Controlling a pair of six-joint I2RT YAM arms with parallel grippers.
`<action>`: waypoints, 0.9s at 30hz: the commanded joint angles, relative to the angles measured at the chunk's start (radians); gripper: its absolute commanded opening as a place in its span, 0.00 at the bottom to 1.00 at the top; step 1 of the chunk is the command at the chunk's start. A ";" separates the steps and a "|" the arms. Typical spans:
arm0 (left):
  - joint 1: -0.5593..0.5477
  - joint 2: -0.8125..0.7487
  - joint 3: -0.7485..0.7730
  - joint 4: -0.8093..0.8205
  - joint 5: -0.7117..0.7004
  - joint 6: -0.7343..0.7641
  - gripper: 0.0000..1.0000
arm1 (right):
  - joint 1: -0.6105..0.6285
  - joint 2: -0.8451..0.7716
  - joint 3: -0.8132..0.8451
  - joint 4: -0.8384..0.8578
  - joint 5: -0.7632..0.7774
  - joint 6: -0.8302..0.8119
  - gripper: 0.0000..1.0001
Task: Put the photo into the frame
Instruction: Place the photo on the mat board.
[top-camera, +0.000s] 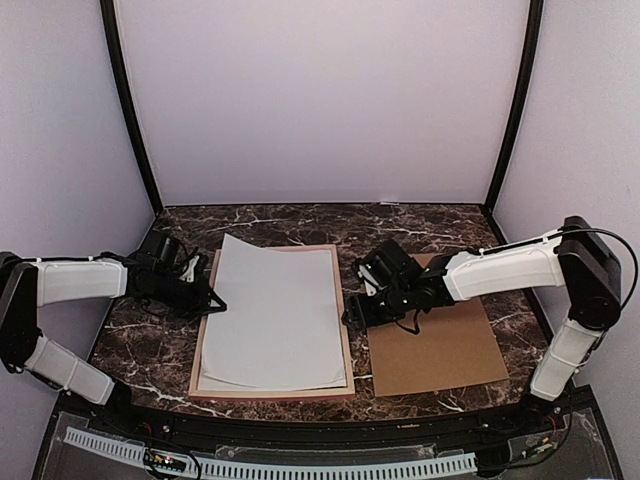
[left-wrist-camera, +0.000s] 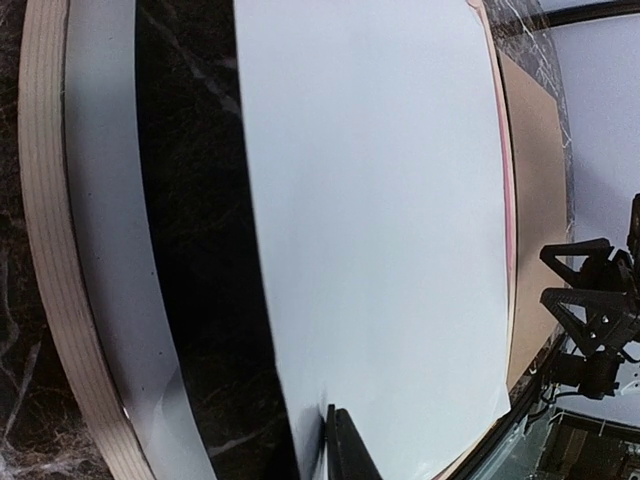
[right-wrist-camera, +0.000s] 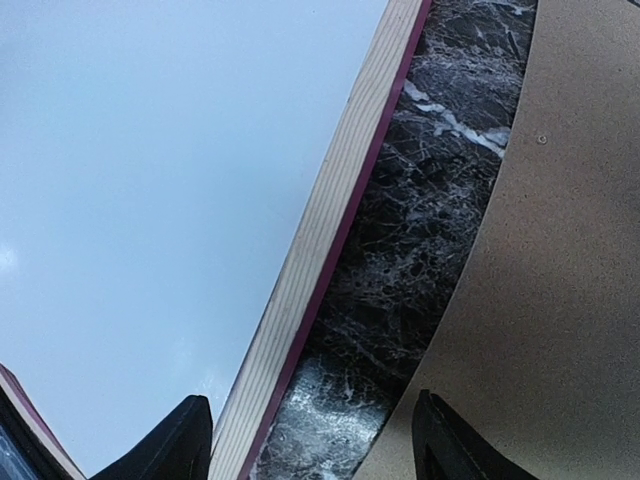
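Dark veined marble desk (top-camera: 420, 225), pale lavender walls (top-camera: 320, 100) on three sides.

- Large thin-railed rectangular wooden frame (top-camera: 270, 394) lies flat, pale wood back up, pink-red showing along its outer edge.
- Large smooth white rectangular sheet, no cut-out (top-camera: 275, 320), judged to be the photo print-side down. It lies over the frame's opening, skewed, with its far-left corner overhanging the frame's far rail.
- Left end effector (top-camera: 208, 300) at the frame's left rail, pressed together, apparently pinching the sheet's left edge; that edge rides above the frame.
- Right end effector (top-camera: 355, 318) over the frame's right rail, fingers (right-wrist-camera: 170, 440) spread, nothing held.
- Plain brown matte rectangular backing board (top-camera: 440, 350) lies right of the frame, apart from it.

Step in hand: seating the sheet. Next move calls for squaring it to the rails and lowering it inside. It is thin and flexible, and likely to buckle if pushed.
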 joint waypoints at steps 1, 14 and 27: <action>0.007 -0.007 0.001 0.002 -0.014 0.008 0.10 | -0.003 -0.013 0.030 0.028 -0.030 0.005 0.70; 0.007 -0.011 0.004 -0.019 -0.039 0.015 0.42 | 0.092 -0.032 0.065 0.017 -0.086 0.012 0.68; 0.007 -0.022 0.018 -0.055 -0.108 0.027 0.60 | 0.211 -0.003 0.071 0.050 -0.182 0.048 0.64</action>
